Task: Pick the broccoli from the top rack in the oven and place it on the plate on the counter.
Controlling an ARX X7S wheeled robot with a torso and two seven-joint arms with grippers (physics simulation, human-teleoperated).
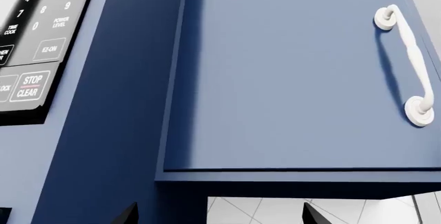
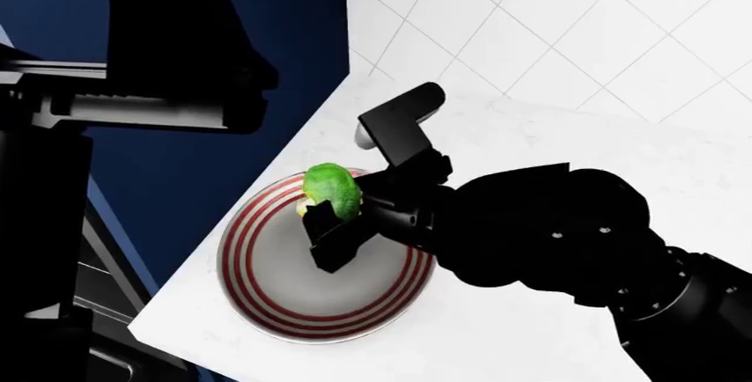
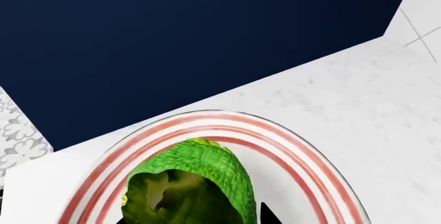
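My right gripper [image 2: 337, 224] is shut on the broccoli [image 2: 333, 190], a bright green floret, and holds it over the far middle part of the plate [image 2: 253, 224]. The plate has red and white rim stripes and lies near the left end of the white counter [image 2: 529, 135]. In the right wrist view the broccoli [image 3: 193, 177] fills the space between my gripper's [image 3: 193, 219] fingertips, above the plate [image 3: 303, 146] on the counter [image 3: 344, 95]. My left gripper [image 1: 220, 216] is open and empty, raised in front of a blue cabinet. The oven and the top rack are out of view.
A blue upper cabinet door [image 1: 289, 79] with a white handle [image 1: 406, 64] faces the left wrist camera, beside a black keypad panel [image 1: 34, 43]. A white tiled wall [image 2: 529, 21] rises behind the counter. A dark blue panel [image 2: 176, 179] stands left of the counter's end.
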